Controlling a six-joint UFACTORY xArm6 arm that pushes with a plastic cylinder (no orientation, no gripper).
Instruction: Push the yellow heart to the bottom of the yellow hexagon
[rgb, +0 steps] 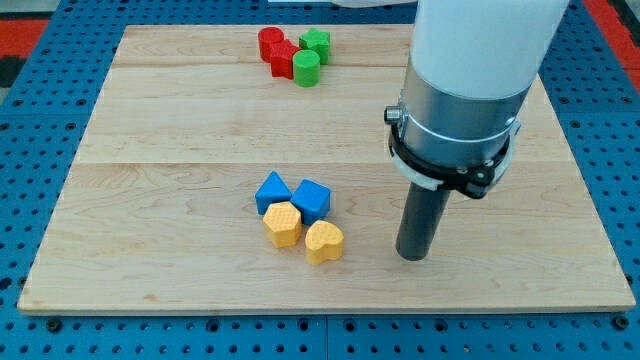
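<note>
The yellow heart (324, 242) lies low on the wooden board, just right of and slightly below the yellow hexagon (283, 223); the two touch or nearly touch. My tip (412, 256) rests on the board to the right of the heart, a clear gap apart, at about the heart's height in the view. The rod rises into the grey and white arm above.
A blue triangular block (271, 191) and a blue cube (311, 199) sit directly above the yellow blocks. At the view's top, two red blocks (277, 49), a green cylinder (307, 68) and a green block (315, 43) cluster. The board edge (330, 305) runs below.
</note>
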